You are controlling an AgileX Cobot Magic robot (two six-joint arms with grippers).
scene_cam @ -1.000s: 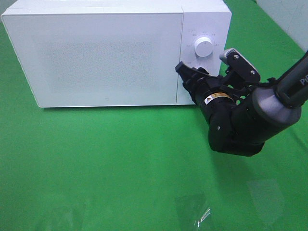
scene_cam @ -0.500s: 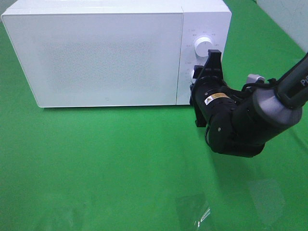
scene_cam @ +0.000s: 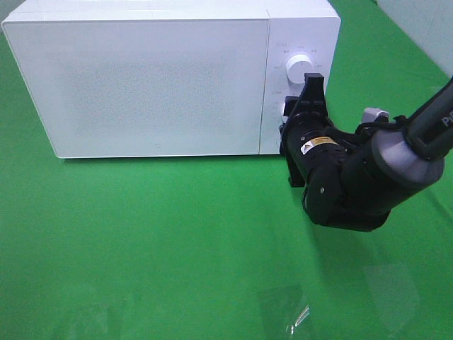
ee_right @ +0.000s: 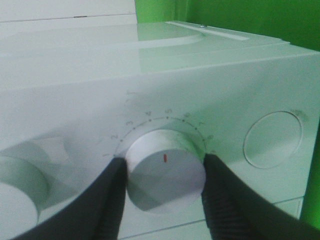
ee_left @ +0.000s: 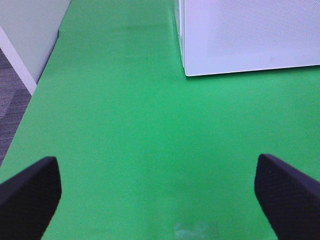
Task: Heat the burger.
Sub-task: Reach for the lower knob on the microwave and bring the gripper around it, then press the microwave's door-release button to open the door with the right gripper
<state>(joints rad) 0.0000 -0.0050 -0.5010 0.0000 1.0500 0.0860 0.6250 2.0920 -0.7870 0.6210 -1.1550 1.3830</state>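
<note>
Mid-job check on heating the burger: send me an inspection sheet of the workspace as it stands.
Surface: green cloth, flat, covering the whole table.
Job's things: burger not in view; white microwave stands at the back with its door closed.
Clutter: one small clear shiny scrap on the cloth near the front edge.
End effectors: right end effector is closed on the lower dial, one finger on each side; left end effector is open and empty above bare cloth.
Cables: nothing seen on the cloth.
Surroundings: pale wall and grey floor beside the table.
</note>
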